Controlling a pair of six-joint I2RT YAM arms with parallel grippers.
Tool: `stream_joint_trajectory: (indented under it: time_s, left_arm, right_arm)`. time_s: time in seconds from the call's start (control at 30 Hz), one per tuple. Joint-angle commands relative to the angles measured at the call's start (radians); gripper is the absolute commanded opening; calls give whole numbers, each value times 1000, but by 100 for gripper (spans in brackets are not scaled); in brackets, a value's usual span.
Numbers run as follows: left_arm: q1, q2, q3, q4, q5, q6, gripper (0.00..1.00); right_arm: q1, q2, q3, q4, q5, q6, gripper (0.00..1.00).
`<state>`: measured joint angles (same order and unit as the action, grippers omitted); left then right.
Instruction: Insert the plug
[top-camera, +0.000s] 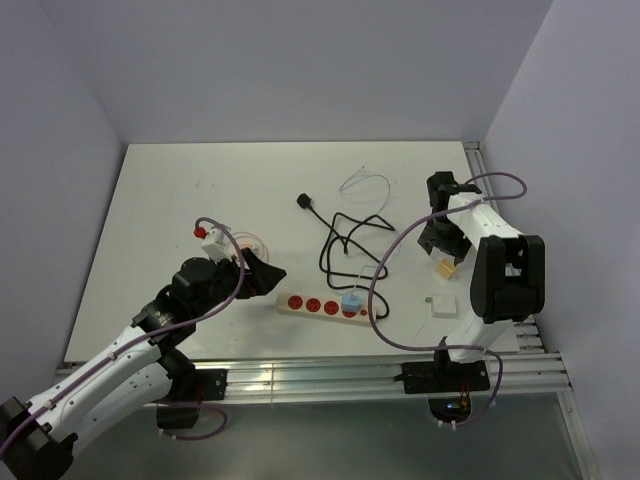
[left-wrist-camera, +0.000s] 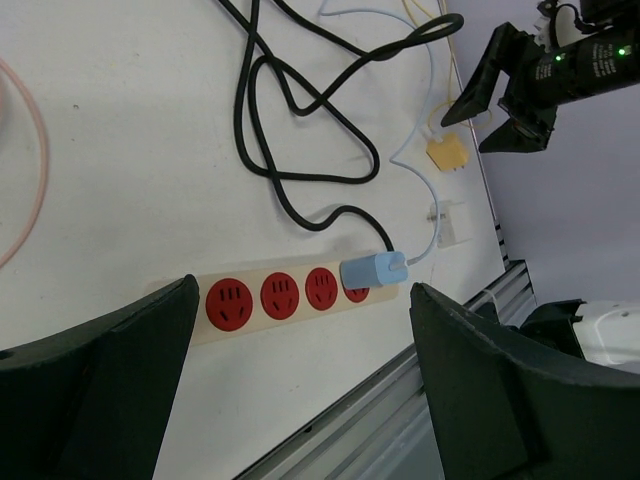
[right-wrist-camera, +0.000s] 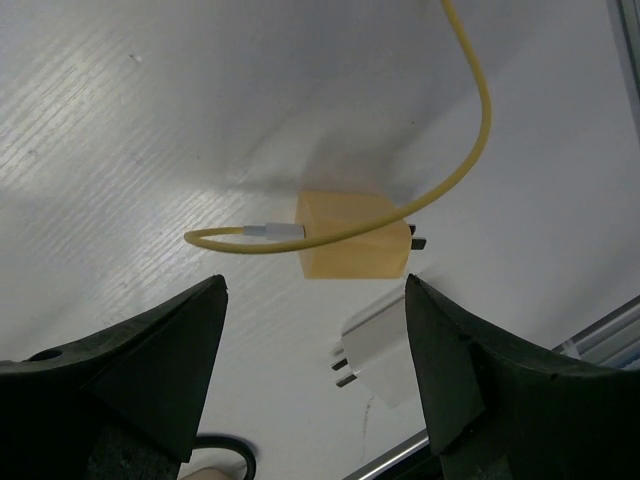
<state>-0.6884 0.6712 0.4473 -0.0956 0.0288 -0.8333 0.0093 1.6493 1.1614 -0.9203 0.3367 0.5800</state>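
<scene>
**Top external: pre-grasp step, plug not yet lifted**

Left gripper (top-camera: 265, 272), jaws wide, hovers at 10 o'clock of the flat beige power strip (top-camera: 322, 306), which has round red sockets and a glossy blue plug (left-wrist-camera: 373, 271) at its right end. Right gripper (top-camera: 438, 240), jaws wide, sits over the boxy, smooth yellow plug (right-wrist-camera: 352, 245), loose at 2 o'clock of the strip. Next, I judge: descend and close on its flat sides.

There is one power strip (left-wrist-camera: 254, 325) showing four red sockets (left-wrist-camera: 280, 296). Three adapters lie around it: one blue adapter (left-wrist-camera: 374, 271), one yellow adapter (right-wrist-camera: 355, 247) and one white adapter (right-wrist-camera: 385, 350). There is one black cable (left-wrist-camera: 240, 110).
</scene>
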Motion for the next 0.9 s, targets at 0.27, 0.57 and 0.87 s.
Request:
stream_joint_trajectory:
  time_s: [0.27, 0.57, 0.87]
  left_arm:
    - [3, -24, 54, 4, 54, 20, 92]
    - [4, -21, 60, -1, 86, 17, 92]
    - [4, -30, 108, -64, 89, -1, 91]
  right_arm:
    - [-40, -11, -57, 14, 93, 66, 79]
    - [-74, 12, -111, 83, 45, 66, 71]
    - [-63, -147, -83, 104, -85, 52, 0]
